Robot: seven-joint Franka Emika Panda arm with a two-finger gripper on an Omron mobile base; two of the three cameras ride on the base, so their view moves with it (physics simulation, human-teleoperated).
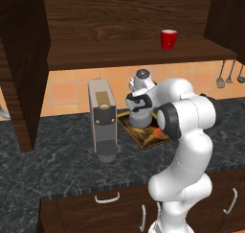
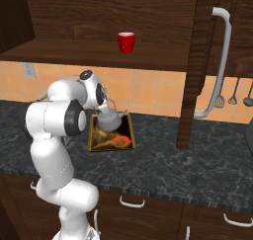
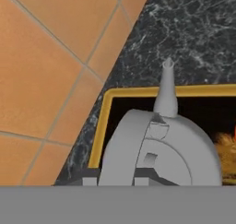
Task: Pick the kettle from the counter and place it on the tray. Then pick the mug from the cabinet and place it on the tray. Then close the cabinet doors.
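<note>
Standing just left of tray (image 1: 143,142): grey coffee machine (image 1: 102,119).

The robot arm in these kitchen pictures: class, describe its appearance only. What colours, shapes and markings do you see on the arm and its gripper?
The arm is built of glossy white, rounded segments, swollen at the joints. Each joint carries a dark grey or black round cap or band, like the one at the elbow. No loose cables or printed markings are visible. The gripper sits on a white hand with a dark panel; its fingers are too hidden to describe.
</note>
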